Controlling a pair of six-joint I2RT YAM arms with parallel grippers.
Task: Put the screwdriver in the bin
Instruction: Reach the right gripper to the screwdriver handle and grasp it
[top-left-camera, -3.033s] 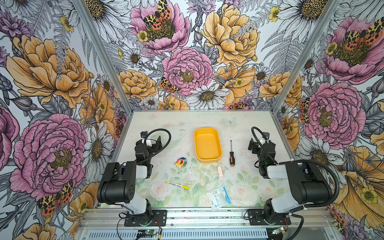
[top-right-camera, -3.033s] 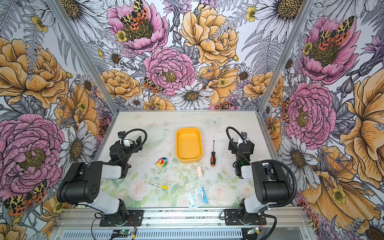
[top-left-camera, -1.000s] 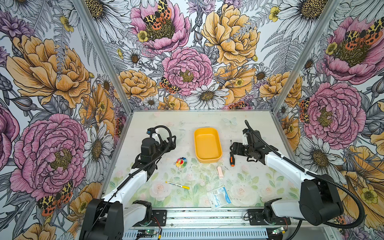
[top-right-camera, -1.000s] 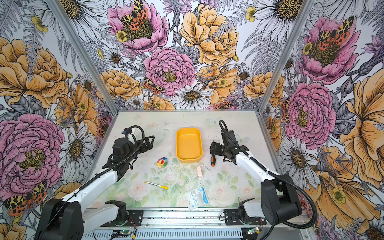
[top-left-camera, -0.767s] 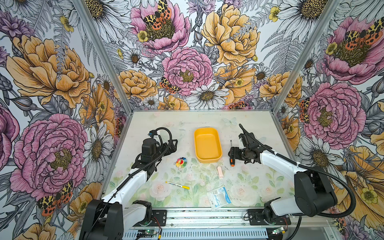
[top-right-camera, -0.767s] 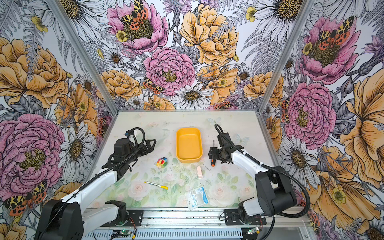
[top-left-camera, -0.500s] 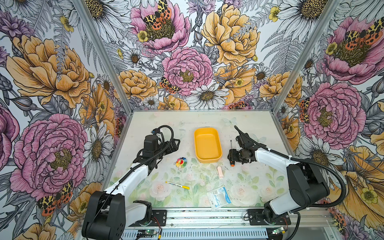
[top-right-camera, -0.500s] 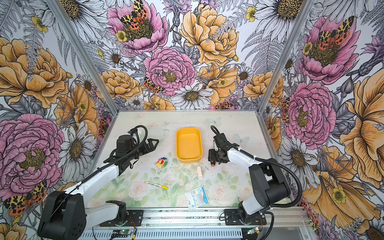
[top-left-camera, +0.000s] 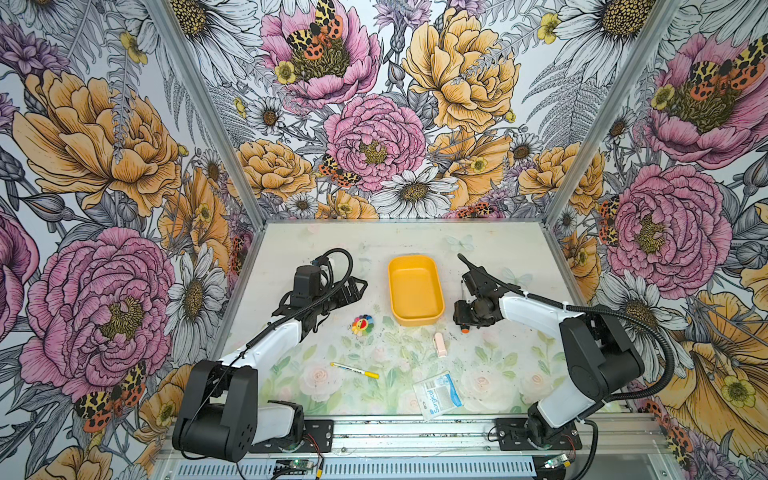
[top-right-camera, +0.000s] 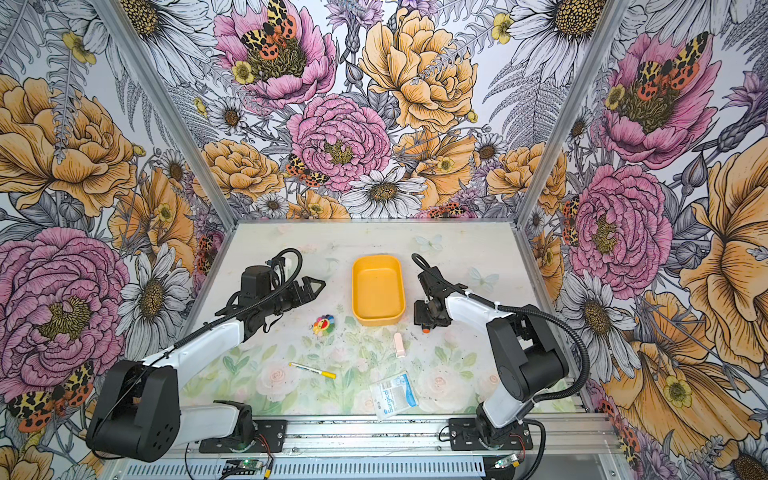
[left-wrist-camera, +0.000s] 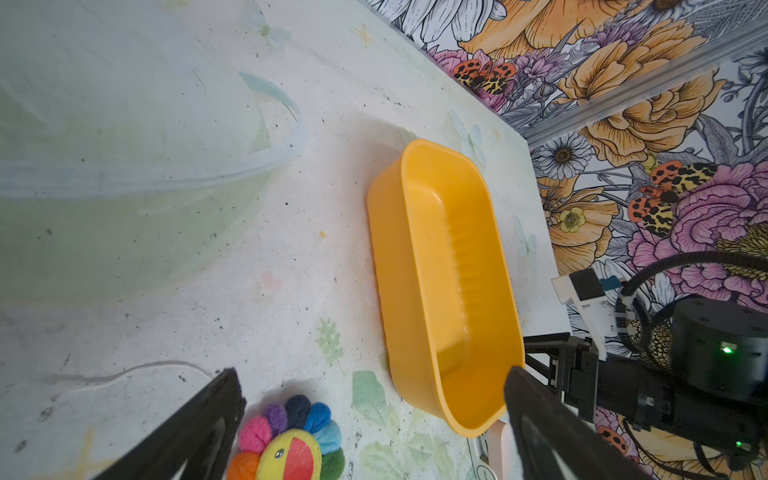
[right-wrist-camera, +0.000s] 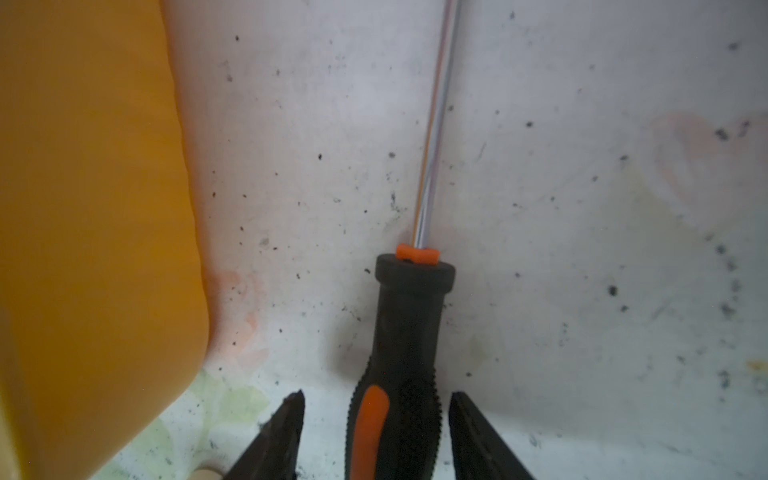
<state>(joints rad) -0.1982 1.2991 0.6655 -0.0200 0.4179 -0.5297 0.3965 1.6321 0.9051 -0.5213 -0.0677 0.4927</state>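
The thin black-and-orange metal screwdriver (right-wrist-camera: 407, 316) is seen, untouched, inside the narrow opening of the right tool (right-wrist-camera: 376, 397); the left tool (left-wrist-camera: 372, 374) is spread wide.

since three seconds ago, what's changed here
The right gripper reached forward and came down over the screwdriver, its jaws now either side of the handle with gaps, not yet gripping. The left gripper reached out too, open, beside the bin. The screwdriver, bin, pen, toy and packet lie where they were.
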